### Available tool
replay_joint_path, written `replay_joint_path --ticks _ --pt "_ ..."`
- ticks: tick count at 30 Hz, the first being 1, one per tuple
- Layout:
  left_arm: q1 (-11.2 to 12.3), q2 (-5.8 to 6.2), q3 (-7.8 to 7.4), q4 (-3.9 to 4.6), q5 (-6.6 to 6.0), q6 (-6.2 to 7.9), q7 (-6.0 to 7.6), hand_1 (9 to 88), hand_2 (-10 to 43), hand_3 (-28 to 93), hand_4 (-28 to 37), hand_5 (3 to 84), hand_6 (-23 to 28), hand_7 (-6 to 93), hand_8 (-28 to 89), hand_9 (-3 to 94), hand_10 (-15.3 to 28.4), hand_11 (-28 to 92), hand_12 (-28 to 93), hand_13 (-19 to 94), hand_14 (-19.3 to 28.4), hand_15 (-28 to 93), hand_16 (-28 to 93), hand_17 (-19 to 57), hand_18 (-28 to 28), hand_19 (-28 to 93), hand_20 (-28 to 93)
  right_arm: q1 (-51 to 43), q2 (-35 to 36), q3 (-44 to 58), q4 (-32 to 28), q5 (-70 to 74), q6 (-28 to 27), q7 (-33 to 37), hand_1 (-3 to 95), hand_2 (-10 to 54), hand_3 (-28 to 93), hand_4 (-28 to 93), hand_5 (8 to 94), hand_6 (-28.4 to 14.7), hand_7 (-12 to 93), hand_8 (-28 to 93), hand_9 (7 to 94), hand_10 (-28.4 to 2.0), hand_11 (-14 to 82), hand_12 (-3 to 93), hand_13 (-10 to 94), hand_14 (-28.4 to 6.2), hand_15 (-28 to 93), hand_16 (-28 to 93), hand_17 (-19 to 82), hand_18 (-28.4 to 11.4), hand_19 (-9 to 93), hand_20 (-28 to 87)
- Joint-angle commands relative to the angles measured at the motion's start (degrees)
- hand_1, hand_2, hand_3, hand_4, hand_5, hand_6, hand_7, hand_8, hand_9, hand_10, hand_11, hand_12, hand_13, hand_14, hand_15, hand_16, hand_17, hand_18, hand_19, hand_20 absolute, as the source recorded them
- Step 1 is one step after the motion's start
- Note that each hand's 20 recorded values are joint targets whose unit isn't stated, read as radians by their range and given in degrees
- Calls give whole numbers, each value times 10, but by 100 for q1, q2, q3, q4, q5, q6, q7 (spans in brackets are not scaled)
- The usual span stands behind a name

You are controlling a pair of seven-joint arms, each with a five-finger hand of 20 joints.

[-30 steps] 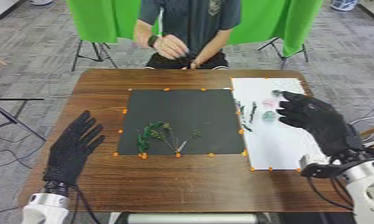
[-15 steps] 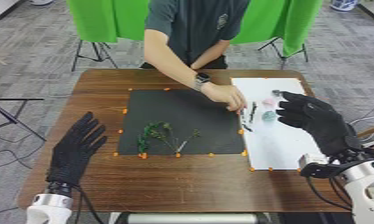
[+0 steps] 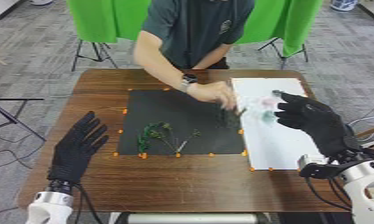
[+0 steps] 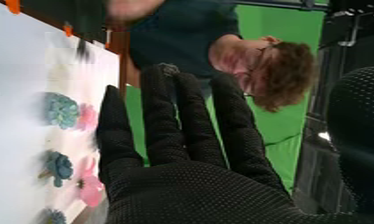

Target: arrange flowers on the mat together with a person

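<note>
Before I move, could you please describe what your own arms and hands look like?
My left hand and right hand wear black fabric gloves with a fine dotted texture. The left arm and right arm are white, with dark cables beside them.

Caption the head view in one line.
A person's hand holds dark green stems over the black mat, between the robot's two gloved hands.

In the head view we find bright, even light, the white mat (image 3: 274, 145) glaring softly at three o'clock and the person's hand (image 3: 212, 93) motion-blurred at one o'clock.
</note>
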Motion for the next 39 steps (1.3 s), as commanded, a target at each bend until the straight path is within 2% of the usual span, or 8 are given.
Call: replay_joint_path --ticks 1,10,20,23,25,29,33,39 --pt "-4 -4 10 82 -5 -60 -61 274 -24 680 -250 283 31 190 -100 225 105 154 181 198 125 191 42 -104 210 419 86 29 34 -11 42 -45 -100 60 168 -22 820 -236 368 -52 183 -100 385 -151 104 220 337 -135 155 285 35 -224 376 227" --pt "-9 20 24 83 -5 -37 -66 275 -27 681 -249 283 31 189 -100 226 105 154 181 199 124 191 41 -104 210 418 87 -18 -1 56 21 -135 -177 181 165 -19 823 -236 368 -51 186 -101 387 -148 109 219 342 -137 173 277 27 -228 381 230" --pt "-5 11 21 83 -1 -97 -93 276 -24 678 -250 283 31 190 -100 227 105 154 181 198 125 192 41 -104 210 417 87 1 6 12 57 -106 -174 175 166 -17 823 -237 369 -51 186 -103 388 -150 109 218 343 -137 183 266 26 -229 393 235" --pt "15 -9 22 72 -5 -75 -92 276 -23 678 -249 283 31 190 -100 227 104 153 180 198 125 191 41 -104 210 417 86 39 98 -131 71 -252 168 53 169 -19 823 -236 372 -52 187 -101 396 -151 115 219 354 -136 197 266 37 -231 435 259" --pt "65 -23 22 48 -2 -53 -69 276 -23 679 -249 283 31 190 -100 227 104 153 181 199 124 192 41 -103 210 417 86 136 270 -344 81 -785 616 -48 178 -23 821 -237 379 -53 199 -108 407 -150 135 218 367 -134 240 250 53 -230 464 277" --pt "82 -34 22 32 -7 -17 -78 276 -24 679 -251 283 31 189 -100 227 104 154 181 199 124 191 41 -104 210 417 86 544 675 -711 302 -2388 907 -388 221 -66 818 -252 412 -57 241 -126 446 -148 205 216 416 -126 378 187 106 -223 557 326" --pt "77 -36 28 29 -7 -6 -88 277 -24 679 -250 283 31 190 -100 227 105 155 181 199 124 190 41 -104 210 417 86 1145 1125 -1159 702 -3928 1171 -731 256 -90 820 -272 431 -43 290 -149 476 -136 241 211 461 -112 456 163 135 -217 605 346" --pt "52 -39 33 29 -9 37 -107 276 -23 679 -250 283 30 191 -100 228 105 155 180 200 125 193 41 -104 210 417 86 2044 1625 -1859 1358 -6405 1045 -707 275 -95 829 -282 404 -27 321 -167 439 -110 231 209 458 -106 508 158 138 -214 621 357"
